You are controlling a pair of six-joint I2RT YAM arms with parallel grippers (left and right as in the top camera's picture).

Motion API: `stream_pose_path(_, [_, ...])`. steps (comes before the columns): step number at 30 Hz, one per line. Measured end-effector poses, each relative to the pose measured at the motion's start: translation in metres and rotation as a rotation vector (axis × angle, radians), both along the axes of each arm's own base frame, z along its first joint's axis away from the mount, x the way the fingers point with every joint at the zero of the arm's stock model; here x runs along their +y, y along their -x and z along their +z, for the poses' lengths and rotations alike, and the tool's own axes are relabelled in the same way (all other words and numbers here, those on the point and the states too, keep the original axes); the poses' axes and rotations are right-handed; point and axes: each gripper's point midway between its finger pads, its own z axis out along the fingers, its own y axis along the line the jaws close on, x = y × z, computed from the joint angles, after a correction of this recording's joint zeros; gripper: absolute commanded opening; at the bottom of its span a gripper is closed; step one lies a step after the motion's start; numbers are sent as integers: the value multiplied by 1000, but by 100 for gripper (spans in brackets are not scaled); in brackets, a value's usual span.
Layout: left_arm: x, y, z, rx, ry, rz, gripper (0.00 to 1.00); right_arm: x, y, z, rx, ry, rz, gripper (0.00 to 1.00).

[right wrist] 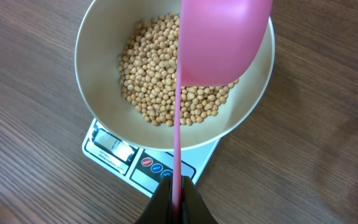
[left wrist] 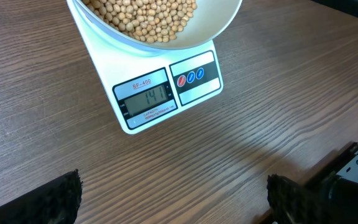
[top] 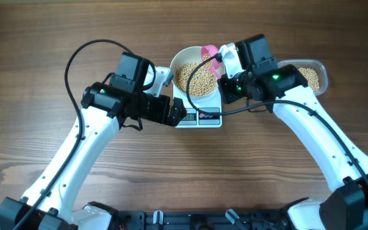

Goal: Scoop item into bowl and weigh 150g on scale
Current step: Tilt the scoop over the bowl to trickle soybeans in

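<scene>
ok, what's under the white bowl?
The scale. Only its front edge shows, with the display and three round buttons. The rest of its platform is hidden beneath the bowl, which holds beans.

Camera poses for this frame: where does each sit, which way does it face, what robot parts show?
Overhead: above the table, facing straight down; left arm and right arm show.
Left wrist: low over the table, facing the scale; left gripper open, tips at bottom corners.
Right wrist: above the bowl, facing down; right gripper shut on the pink scoop.
Shared: all show beans, bowl, scale.
</scene>
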Motion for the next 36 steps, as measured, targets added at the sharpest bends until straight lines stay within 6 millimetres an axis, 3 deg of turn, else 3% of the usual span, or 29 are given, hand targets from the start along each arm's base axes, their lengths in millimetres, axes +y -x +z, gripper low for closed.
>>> stream_pose_path(36, [0,0,0,0,0,0,100,2,1,0,-17,20,42,4])
